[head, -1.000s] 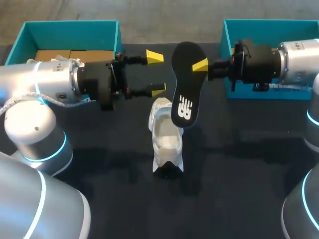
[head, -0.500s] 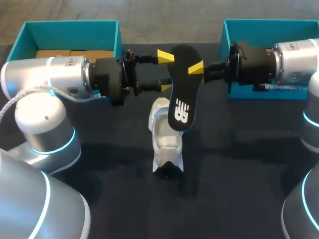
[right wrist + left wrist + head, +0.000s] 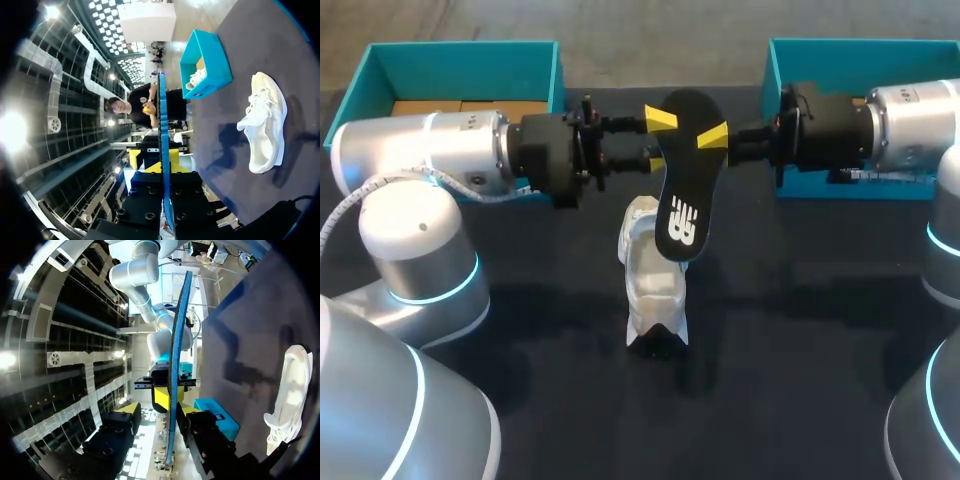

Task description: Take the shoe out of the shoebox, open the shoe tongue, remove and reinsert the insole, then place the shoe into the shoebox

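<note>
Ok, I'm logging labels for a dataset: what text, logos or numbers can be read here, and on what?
Nothing can be quoted as words.
Insole: a white logo mark only, no legible words or numbers.
Right shoebox: a label, print too small to read.
Shoe, left shoebox: no text visible.

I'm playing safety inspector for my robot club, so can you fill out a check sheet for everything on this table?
Surface: dark table; the white shoe stands on it between the arms.
Job's things: black insole is out of the shoe, held up above it; left shoebox and right shoebox, both teal, sit at the far edge.
Clutter: nothing seen.
Grippers: right gripper is shut on the insole; left gripper is open, with the insole's edge between its fingers.
Cables: white cable loops along the left arm.
Surroundings: nothing seen reaching over the table.
</note>
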Action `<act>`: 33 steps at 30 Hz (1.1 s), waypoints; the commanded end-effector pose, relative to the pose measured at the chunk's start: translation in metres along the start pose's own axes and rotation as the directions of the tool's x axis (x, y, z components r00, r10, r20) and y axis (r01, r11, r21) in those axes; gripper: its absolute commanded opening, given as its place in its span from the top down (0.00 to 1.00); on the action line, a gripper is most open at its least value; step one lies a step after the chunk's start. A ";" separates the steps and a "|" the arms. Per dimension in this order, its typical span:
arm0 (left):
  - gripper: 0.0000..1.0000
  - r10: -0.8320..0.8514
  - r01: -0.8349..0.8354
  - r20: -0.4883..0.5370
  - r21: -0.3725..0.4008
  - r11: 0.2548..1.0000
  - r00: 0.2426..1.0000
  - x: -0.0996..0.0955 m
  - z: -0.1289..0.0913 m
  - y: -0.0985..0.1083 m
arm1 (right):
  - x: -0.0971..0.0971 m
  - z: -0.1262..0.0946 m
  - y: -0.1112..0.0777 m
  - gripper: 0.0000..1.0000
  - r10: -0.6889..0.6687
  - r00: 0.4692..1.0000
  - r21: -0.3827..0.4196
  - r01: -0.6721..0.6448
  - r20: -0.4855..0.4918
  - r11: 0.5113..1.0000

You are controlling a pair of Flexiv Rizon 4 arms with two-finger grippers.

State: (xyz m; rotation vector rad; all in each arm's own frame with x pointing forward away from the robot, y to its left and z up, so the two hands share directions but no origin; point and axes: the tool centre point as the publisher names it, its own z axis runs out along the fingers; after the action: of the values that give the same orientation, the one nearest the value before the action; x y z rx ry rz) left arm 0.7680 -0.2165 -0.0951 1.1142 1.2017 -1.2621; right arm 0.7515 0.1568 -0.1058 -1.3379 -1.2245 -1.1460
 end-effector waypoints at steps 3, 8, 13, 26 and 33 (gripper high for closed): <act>0.62 -0.006 0.006 0.000 -0.011 1.000 1.000 0.004 0.004 -0.003 | 0.001 0.001 -0.003 1.00 0.000 1.000 -0.002 0.000 0.001 1.000; 0.65 -0.015 0.015 -0.004 -0.006 1.000 1.000 0.007 0.007 -0.005 | 0.001 0.000 -0.005 1.00 0.003 1.000 -0.003 -0.003 0.001 1.000; 0.71 -0.019 0.019 -0.006 -0.002 1.000 1.000 0.009 0.008 -0.006 | 0.000 0.000 -0.006 1.00 0.005 1.000 -0.003 -0.005 -0.002 1.000; 1.00 -0.030 0.030 -0.024 -0.012 0.999 0.999 0.011 0.011 -0.006 | -0.001 0.000 -0.006 1.00 0.005 1.000 0.004 -0.005 -0.007 1.000; 1.00 -0.034 0.034 -0.039 -0.012 0.999 0.999 0.012 0.013 -0.006 | -0.001 0.000 -0.007 1.00 0.005 1.000 0.003 -0.005 -0.011 1.000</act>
State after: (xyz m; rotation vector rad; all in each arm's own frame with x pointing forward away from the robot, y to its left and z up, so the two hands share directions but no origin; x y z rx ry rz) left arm 0.7605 -0.2256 -0.1068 1.1165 1.2573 -1.2638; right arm 0.7460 0.1544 -0.1062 -1.3284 -1.2153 -1.1442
